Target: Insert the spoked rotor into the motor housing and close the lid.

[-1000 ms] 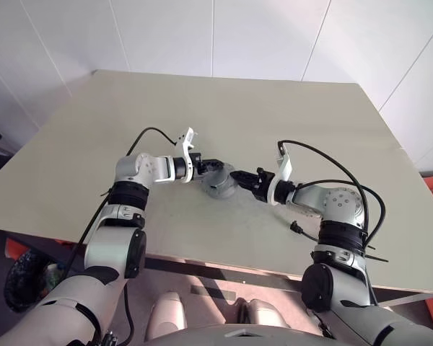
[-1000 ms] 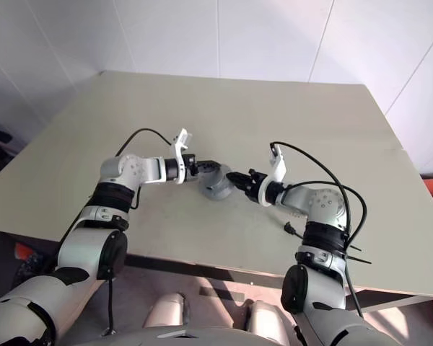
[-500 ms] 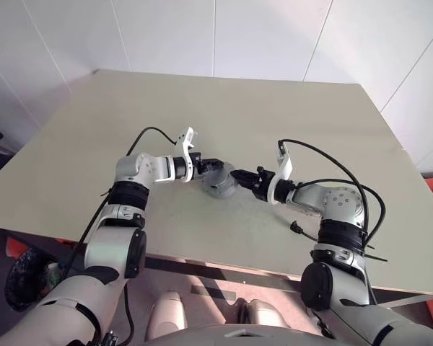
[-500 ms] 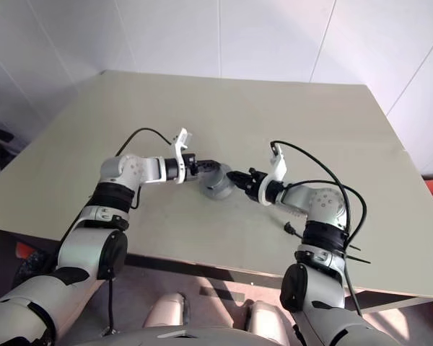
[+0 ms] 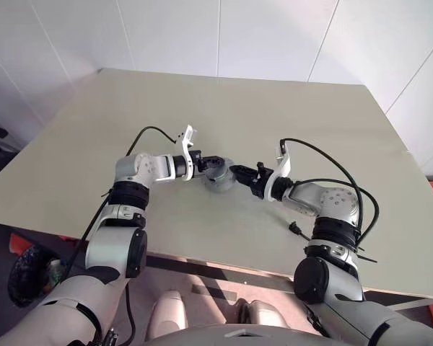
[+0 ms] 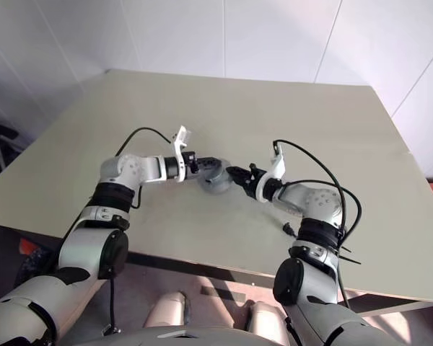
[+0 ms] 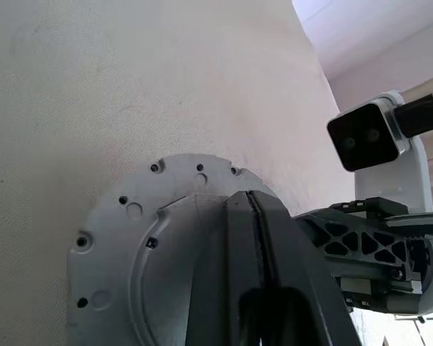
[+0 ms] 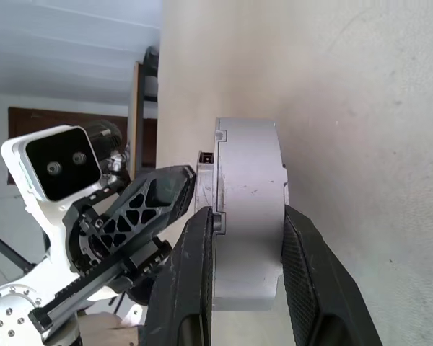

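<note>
Looks like we're nearly done: lid's down on the round grey metal motor housing (image 8: 249,209), right gripper (image 8: 247,252) clamping it, left gripper (image 7: 254,238) pinched shut against its plain face.

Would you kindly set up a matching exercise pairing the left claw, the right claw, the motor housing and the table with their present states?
Column one:
1. left claw
2. right claw
3. motor housing
4. table

Column two:
A. closed assembly held roughly flat
B. fingers shut, pressing the flat grey face
C. beige surface underneath
D. fingers clamped across the rim's thickness

Pairs: 1-B, 2-D, 3-A, 4-C
</note>
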Controlling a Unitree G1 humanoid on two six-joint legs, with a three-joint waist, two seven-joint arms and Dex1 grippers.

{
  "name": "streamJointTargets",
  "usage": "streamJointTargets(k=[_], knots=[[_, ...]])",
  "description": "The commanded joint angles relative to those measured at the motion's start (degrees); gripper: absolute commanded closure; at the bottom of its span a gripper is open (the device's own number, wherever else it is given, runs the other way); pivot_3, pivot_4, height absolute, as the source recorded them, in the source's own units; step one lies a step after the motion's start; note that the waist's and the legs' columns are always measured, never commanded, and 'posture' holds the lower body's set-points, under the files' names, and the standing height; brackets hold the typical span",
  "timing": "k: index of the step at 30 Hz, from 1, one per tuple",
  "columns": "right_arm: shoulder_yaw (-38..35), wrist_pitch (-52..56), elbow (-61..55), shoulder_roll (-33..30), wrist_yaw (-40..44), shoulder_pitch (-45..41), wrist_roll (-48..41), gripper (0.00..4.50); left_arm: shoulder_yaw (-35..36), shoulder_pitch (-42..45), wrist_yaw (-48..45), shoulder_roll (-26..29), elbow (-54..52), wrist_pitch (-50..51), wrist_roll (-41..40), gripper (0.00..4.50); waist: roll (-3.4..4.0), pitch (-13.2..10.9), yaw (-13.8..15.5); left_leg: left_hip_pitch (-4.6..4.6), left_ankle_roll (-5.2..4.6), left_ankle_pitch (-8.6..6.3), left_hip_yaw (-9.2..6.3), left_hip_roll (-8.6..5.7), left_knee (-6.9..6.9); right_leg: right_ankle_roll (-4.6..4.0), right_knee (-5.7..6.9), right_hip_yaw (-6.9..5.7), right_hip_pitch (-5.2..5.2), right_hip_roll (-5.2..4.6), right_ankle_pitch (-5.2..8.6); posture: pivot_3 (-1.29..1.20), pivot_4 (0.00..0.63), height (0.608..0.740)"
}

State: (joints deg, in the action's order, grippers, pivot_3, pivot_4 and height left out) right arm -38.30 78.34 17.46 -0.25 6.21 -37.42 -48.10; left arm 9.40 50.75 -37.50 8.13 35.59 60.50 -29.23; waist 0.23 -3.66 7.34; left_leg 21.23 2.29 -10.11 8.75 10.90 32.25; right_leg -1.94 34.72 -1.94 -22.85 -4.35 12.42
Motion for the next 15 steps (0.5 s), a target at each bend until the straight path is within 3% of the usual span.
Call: streamJointTargets(k=[1, 15], knots=[[-1.82, -2.35, -2.06, 1.29, 2.15, -4.28, -6.55, 3.37, 0.63, -0.76, 0.26, -0.44, -0.81, 1.1, -1.17, 4.5, 0.0, 0.0, 0.04, 0.0, 0.0, 0.0, 0.0, 0.0, 0.0, 0.0, 0.0, 0.0, 0.0, 0.0, 0.0, 0.0, 0.0, 0.74], [-1.52, -7.73, -1.47, 2.84, -0.78, -4.26, -8.33, 3.37, 19.11, -0.64, 6.32, 0.26, -1.7, 4.5, -14.7, 4.5, 0.0, 0.0, -0.01, 0.04, 0.0, 0.0, -0.02, 0.0, 0.04, 0.0, 0.02, -0.05, -0.03, 0.0, 0.0, 0.0, 0.0, 0.74]])
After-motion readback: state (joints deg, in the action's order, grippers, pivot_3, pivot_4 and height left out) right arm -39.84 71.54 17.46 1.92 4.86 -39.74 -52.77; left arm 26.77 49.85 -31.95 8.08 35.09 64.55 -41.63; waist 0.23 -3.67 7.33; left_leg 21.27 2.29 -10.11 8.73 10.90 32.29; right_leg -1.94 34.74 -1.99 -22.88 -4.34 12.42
